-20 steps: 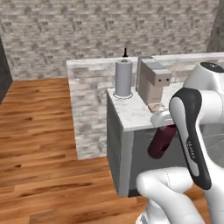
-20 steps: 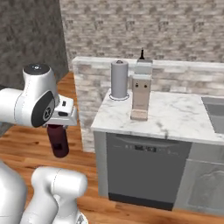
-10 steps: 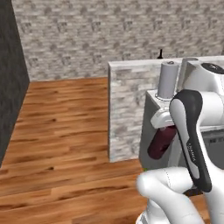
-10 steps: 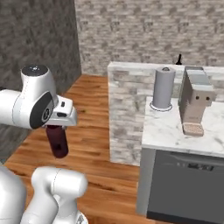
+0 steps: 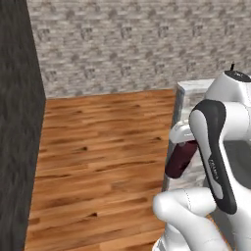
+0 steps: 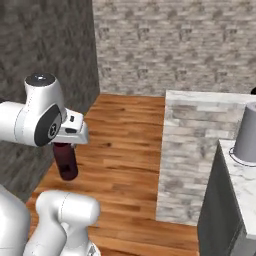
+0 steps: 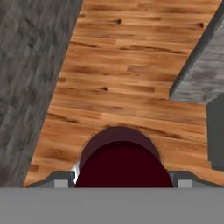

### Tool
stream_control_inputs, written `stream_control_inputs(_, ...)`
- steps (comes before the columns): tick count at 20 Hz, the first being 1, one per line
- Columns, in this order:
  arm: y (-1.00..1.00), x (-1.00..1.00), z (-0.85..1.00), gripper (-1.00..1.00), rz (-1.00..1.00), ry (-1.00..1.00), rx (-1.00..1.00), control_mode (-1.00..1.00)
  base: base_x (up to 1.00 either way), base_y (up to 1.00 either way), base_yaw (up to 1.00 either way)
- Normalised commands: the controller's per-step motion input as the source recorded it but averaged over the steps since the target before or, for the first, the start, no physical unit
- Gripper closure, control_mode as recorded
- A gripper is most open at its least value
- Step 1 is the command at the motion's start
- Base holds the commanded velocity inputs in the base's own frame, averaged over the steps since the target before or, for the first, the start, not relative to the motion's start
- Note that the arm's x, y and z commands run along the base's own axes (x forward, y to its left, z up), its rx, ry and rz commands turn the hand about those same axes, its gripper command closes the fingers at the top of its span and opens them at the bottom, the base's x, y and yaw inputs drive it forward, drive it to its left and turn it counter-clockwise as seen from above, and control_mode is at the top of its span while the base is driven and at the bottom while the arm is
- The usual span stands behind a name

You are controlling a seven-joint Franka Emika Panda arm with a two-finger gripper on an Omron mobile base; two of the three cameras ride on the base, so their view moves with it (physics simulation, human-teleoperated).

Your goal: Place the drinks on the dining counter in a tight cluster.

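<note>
My gripper [image 5: 184, 143] is shut on the squat dark-maroon bottle [image 5: 179, 160], which hangs below the hand over the wooden floor. From the right base view the same bottle [image 6: 66, 161] hangs upright under the gripper [image 6: 69, 142], close to my own body. In the hand view the bottle's round maroon body [image 7: 124, 159] fills the gap between the finger tips of the gripper [image 7: 124, 180]. The wine bottle, the water bottle and the dining counter are out of view, but for the dark top of a bottle above the low wall at the right.
A dark grey wall [image 5: 17, 122] stands at the left and a brick wall [image 6: 175, 45] at the back. A low brick-faced wall [image 6: 192, 150] and a marble worktop [image 6: 245, 187] carrying a grey cylinder [image 6: 247, 137] lie to the right. Open wooden floor [image 5: 108, 142] stretches ahead.
The whole picture has shifted: the base has turned left, so the worktop and brick wall slid to the right and the dark wall came into view. The bottle stays held in the gripper.
</note>
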Motion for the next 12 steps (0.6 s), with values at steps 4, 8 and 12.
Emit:
stream_control_inputs(4, 0.0, 0.0, 0.0, 1.0, 0.0, 0.0, 0.0, 1.0, 1.0, 1.0, -0.24)
stream_control_inputs(8, 0.0, 0.0, 0.0, 1.0, 0.0, 0.0, 0.0, 1.0, 1.0, 1.0, -0.43)
stream_control_inputs(12, 0.0, 0.0, 0.0, 1.0, 0.0, 0.0, 0.0, 1.0, 1.0, 1.0, -0.52)
